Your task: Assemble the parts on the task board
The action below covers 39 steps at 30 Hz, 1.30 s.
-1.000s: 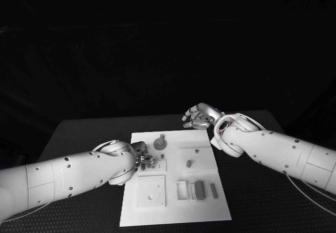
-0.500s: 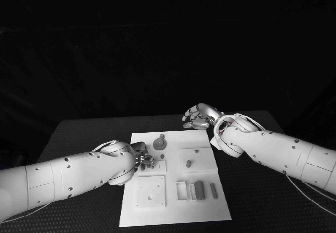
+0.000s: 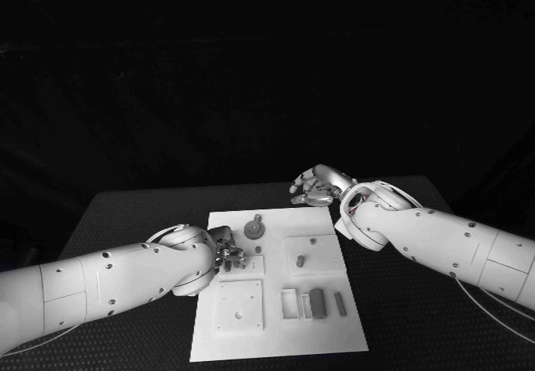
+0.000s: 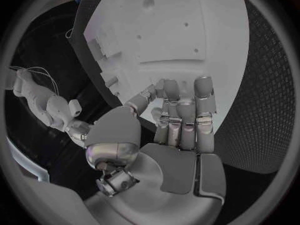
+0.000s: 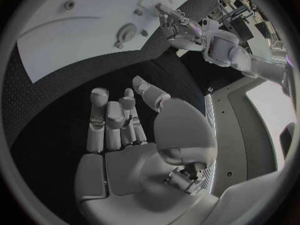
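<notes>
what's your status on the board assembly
Left hand over task board, fingers curled, grip unclear. Right hand empty, beyond board's far edge. Round part lies untouched.

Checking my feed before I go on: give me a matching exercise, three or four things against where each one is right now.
Things:
1. left hand
2. right hand
3. round part
4. upright bar-shaped parts

Places:
A. over the black table, beyond the far right corner of the task board
B. beside the open white boxes near the board's near right corner
C. at the board's left edge, fingers over the board
D. on the board's far part, near the middle

Pairs: 1-C, 2-A, 3-D, 4-B
</notes>
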### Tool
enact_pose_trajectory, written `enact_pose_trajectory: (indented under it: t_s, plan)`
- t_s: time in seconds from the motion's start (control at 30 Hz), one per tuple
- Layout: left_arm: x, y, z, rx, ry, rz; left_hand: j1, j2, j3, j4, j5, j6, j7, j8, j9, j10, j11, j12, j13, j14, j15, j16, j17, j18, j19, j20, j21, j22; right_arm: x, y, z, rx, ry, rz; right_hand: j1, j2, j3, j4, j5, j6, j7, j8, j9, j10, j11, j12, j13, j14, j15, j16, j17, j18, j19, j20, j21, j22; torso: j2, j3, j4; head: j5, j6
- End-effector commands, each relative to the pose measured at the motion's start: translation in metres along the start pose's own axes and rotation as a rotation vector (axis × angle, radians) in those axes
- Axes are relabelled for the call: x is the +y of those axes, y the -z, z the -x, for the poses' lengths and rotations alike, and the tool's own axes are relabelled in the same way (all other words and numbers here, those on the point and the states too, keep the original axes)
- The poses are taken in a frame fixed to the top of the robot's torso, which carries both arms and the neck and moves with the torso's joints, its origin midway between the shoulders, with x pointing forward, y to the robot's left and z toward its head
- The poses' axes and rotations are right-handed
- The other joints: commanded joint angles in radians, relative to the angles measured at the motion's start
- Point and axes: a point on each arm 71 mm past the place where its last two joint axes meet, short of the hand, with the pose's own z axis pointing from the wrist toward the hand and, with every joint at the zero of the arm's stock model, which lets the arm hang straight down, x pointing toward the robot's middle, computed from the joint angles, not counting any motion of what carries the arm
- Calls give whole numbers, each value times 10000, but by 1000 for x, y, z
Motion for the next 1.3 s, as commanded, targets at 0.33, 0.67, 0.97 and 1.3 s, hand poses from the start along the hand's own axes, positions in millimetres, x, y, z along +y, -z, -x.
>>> enact_pose_trajectory:
  t_s: [0.33,0.67,0.97,1.3]
  plan:
    - [-5,0,-1,-138,75,-367,61,102,111,-52,-61,201,-182,22,386,318,-440,53,22,1057,-1155,36,-17,95,816,-894,35,223,1,0,0,92,66,103,-13,-59,29,32,-45,0,88,-63,15,-63,8,39,-12,-98,0,-38,-12,297,3,-11,11,179,-1,3,0,4,-1]
    - [-6,0,-2,-38,-89,-421,71,101,116,-54,-71,198,-181,20,386,314,-439,56,25,1054,-1154,41,-21,96,813,-895,38,223,1,0,0,92,69,98,-14,-59,29,32,-45,0,89,-64,16,-63,8,40,-12,-97,0,-38,-12,298,3,-11,11,179,-2,6,-5,5,-6]
    - [-6,1,-3,25,-471,-466,74,90,116,-52,-86,185,-176,11,384,302,-434,58,29,1044,-1150,47,-28,94,802,-894,39,223,0,0,0,102,73,92,-19,-61,27,35,-46,0,89,-65,17,-63,8,41,-13,-98,1,-38,-11,297,3,-10,11,179,-3,3,4,0,-27]
    - [-2,1,-2,-75,-806,-362,87,90,124,-52,-97,177,-173,5,382,291,-431,62,33,1035,-1146,54,-36,93,793,-894,42,222,0,0,0,118,74,90,-24,-61,26,36,-46,0,89,-66,19,-63,9,41,-13,-98,1,-37,-11,298,4,-9,12,180,1,3,1,16,-27]
